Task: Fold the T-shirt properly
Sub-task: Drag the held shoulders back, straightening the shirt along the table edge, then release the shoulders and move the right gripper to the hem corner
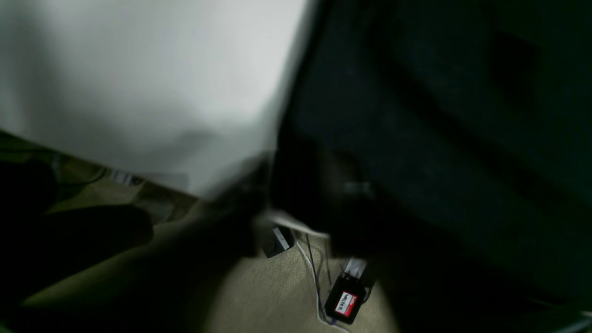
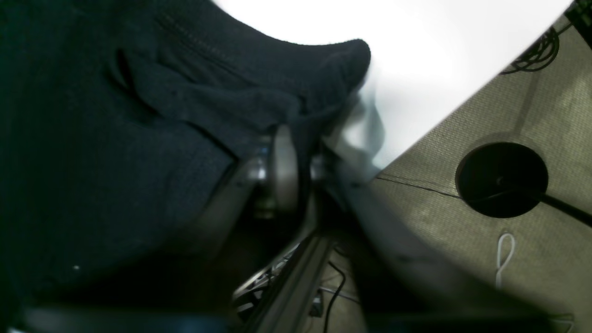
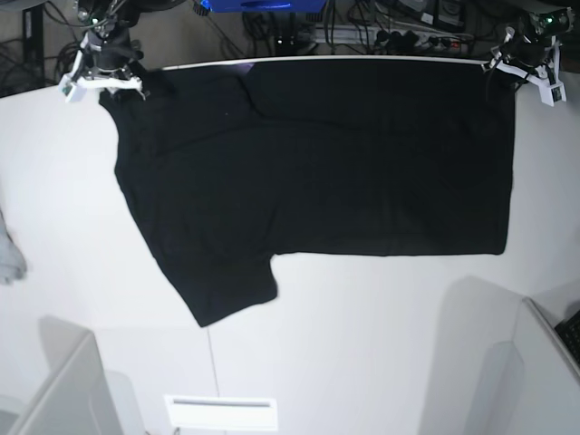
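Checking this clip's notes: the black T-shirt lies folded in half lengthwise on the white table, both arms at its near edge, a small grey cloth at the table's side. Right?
One thing is off: the base view shows both grippers at the T-shirt's far edge, not its near edge. The T-shirt is folded in half lengthwise on the white table, the small grey cloth at its side.

Probably a robotics lab or office workspace: a white table (image 3: 362,326) stands on beige carpet (image 2: 532,115), with tangled cables (image 3: 362,32) and power adapters (image 1: 344,303) littering the floor behind it.
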Controlling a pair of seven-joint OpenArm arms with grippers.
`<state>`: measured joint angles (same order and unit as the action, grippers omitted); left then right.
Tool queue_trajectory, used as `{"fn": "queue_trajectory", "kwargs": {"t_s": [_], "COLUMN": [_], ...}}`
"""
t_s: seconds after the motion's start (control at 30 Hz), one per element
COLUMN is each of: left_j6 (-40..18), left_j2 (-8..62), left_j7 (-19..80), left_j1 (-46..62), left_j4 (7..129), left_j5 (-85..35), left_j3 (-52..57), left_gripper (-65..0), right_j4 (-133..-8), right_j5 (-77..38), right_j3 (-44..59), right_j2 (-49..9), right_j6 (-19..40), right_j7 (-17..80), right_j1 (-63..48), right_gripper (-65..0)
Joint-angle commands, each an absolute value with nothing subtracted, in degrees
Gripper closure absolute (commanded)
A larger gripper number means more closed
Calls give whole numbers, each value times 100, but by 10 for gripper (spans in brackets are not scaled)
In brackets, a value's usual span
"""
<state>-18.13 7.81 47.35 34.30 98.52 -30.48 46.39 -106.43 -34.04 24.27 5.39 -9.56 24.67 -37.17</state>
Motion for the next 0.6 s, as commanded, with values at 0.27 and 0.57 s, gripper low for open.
{"fn": "queue_trajectory", "kwargs": {"t_s": [0.27, 0.57], "left_j6": [-1798, -1798], "left_j2": [813, 875], "left_j7": [4629, 4673], "left_j1": [3292, 2677], "left_j4": [10070, 10844], "left_j5": [-3099, -3090], "left_j3": [5464, 5824], "left_gripper": [-617, -617], "right_j4": [-11073, -11134], "right_j5": [-3398, -3345], "right_j3": [2844, 2695], "right_j2": [655, 268], "right_j6": [-936, -936], "right_j7": [2308, 2360], "right_j1": [-3811, -3055], "right_gripper": [-360, -360]}}
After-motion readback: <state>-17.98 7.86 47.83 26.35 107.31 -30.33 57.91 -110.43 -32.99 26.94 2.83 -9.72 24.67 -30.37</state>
